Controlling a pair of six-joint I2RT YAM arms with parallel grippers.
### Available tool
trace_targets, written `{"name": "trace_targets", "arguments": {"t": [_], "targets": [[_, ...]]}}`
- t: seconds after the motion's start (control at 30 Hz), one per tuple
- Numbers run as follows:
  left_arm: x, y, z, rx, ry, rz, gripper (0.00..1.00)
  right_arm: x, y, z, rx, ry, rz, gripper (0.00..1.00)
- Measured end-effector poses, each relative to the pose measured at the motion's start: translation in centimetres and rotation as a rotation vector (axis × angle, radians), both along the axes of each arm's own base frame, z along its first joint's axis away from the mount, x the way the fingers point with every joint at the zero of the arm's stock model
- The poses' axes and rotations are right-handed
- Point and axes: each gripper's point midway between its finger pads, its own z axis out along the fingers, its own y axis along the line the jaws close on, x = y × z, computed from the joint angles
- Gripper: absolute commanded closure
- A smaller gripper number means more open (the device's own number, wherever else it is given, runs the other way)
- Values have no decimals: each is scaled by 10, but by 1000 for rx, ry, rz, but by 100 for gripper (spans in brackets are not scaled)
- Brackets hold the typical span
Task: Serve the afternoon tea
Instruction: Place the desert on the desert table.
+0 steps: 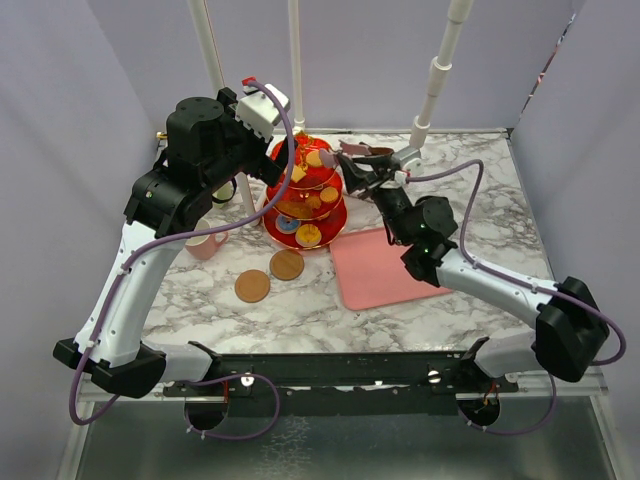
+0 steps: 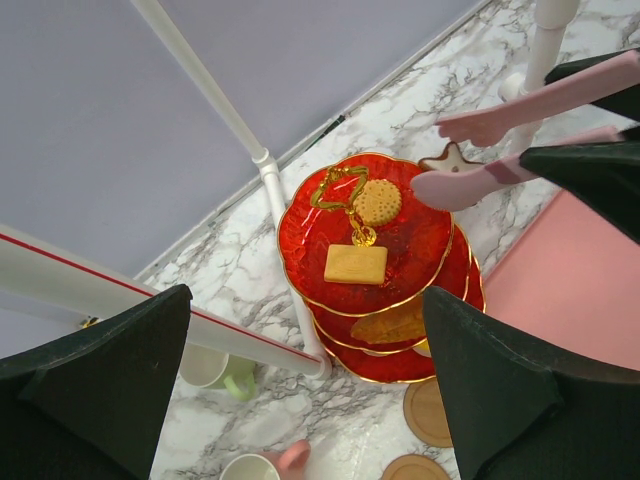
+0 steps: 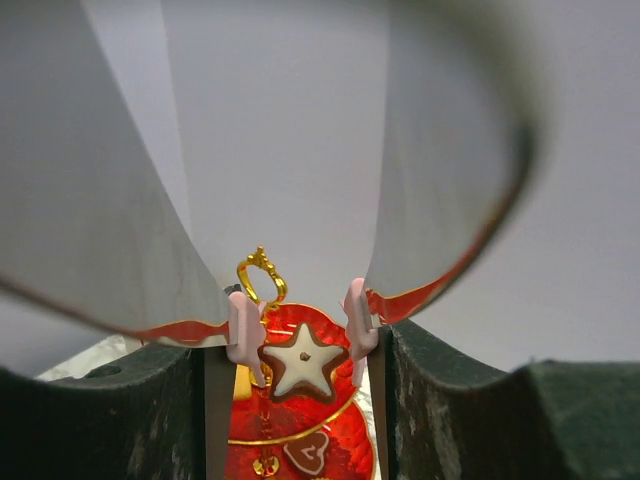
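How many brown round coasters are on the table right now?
2. One brown round coaster lies on the marble table just before the translucent red three-tier stand; the other sits left of it, closer to the near edge. More may hide under the left arm.

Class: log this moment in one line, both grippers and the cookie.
left gripper open above stand | right gripper shut on tongs | tongs hold star cookie

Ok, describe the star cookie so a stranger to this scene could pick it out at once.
Find the red three-tier stand at the back of the table. Near its top tier, the right gripper holds pink tongs, with the star cookie pinched between their tips. Its star shape, brown with white icing, separates it from the round cookie and rectangular biscuit lying on that tier.
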Motion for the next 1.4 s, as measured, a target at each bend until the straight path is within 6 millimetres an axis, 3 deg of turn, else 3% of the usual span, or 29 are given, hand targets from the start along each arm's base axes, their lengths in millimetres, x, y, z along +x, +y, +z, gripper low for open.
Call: {"name": "trace_targets", "arguments": {"t": [0.17,0.33,0.57,1.0,1.13,1.27,1.4], "targets": [[-1,0,1,0,-2,0,1,16,30,-8,-59,14,53,57],[-2,1,2,-2,-5,0,1,23,44,-22,-98,34,80,51],[-2,1,3,-3,-7,0,1,29,53,-29,-116,46,92,38],[-2,1,3,-3,-7,0,1,29,53,-28,-116,45,91,37],[-2,1,3,-3,-7,0,1,21,41,-16,-95,29,74,37],[-3,2,3,-4,-8,0,1,4,13,-11,-69,22,28,37],[-4,2,5,-7,-13,0,1,-11,-20,-30,-54,53,-37,37]]}}
